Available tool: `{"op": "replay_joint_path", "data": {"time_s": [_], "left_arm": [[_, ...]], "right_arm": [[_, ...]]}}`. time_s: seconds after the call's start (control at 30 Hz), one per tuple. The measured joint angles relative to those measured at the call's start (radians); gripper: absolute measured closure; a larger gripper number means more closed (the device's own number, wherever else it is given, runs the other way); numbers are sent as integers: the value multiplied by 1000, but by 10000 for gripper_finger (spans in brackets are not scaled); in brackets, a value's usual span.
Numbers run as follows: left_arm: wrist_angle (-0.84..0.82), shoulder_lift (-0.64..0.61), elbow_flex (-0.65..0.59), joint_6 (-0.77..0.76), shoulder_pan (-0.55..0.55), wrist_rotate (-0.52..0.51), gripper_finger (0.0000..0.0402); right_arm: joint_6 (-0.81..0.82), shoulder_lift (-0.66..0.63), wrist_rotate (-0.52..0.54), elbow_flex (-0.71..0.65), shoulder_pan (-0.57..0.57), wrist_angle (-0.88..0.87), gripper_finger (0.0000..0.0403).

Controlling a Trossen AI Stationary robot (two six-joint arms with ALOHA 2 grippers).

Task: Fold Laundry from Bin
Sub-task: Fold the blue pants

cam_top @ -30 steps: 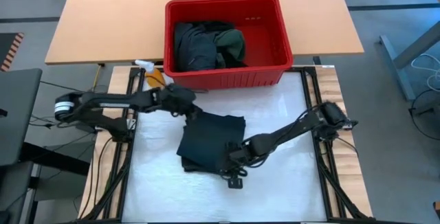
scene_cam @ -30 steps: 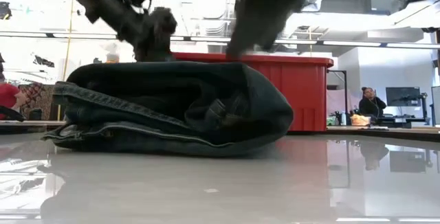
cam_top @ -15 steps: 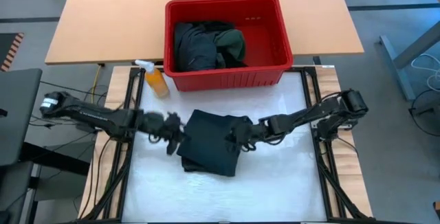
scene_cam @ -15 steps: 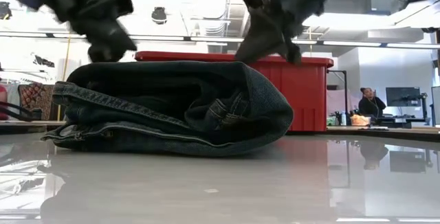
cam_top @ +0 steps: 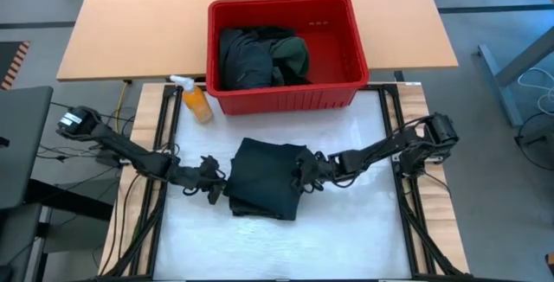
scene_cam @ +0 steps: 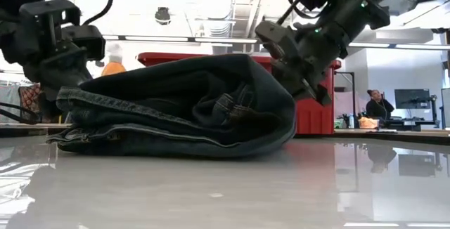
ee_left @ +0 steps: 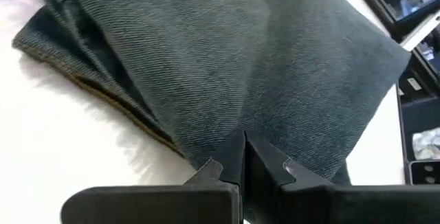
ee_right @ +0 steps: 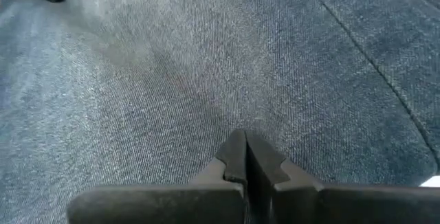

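A folded dark denim garment (cam_top: 264, 178) lies flat on the white table top, its thick fold (scene_cam: 281, 116) toward the table's right. My left gripper (cam_top: 220, 188) is shut at the garment's left edge. My right gripper (cam_top: 300, 176) is shut on the garment's right part. More laundry (cam_top: 260, 57), black and dark green, lies heaped in the red bin (cam_top: 346, 22) beyond the table's far edge. My left gripper sets its shut fingertips (ee_left: 242, 145) against the garment's top layer (ee_left: 227, 100) near its left edge, slanting down from the table's left. The garment lies flat on the table. My right gripper rests its shut fingertips (ee_right: 242, 145) on the garment's top face (ee_right: 206, 93) near the right fold, slanting down from the table's right.
An orange spray bottle (cam_top: 196, 101) stands at the bin's near left corner. Bare white table top (cam_top: 346, 239) lies near and to the right of the garment. Dark frame rails (cam_top: 407, 204) run along both sides of the table.
My left gripper has swung from the garment's far left corner toward the near edge and down to its left edge. My right gripper has gone from the garment's near edge toward the far edge onto its right part, rolling and sinking. The garment has stayed in place.
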Motion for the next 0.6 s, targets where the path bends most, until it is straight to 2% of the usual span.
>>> {"op": "replay_joint_path", "data": {"time_s": [0.17,0.3,0.47,0.6], "left_arm": [[79,-30,-3,51,4,-18,401],[127,-75,20,122,15,-71,402],[135,-104,67,211,114,-71,401],[130,-54,79,272,301,64,402]], "right_arm": [[-44,-87,10,18,-17,20,383],[-78,-138,12,65,11,121,383],[-106,-44,1,138,117,194,383],[-105,81,-37,207,172,197,383]]}}
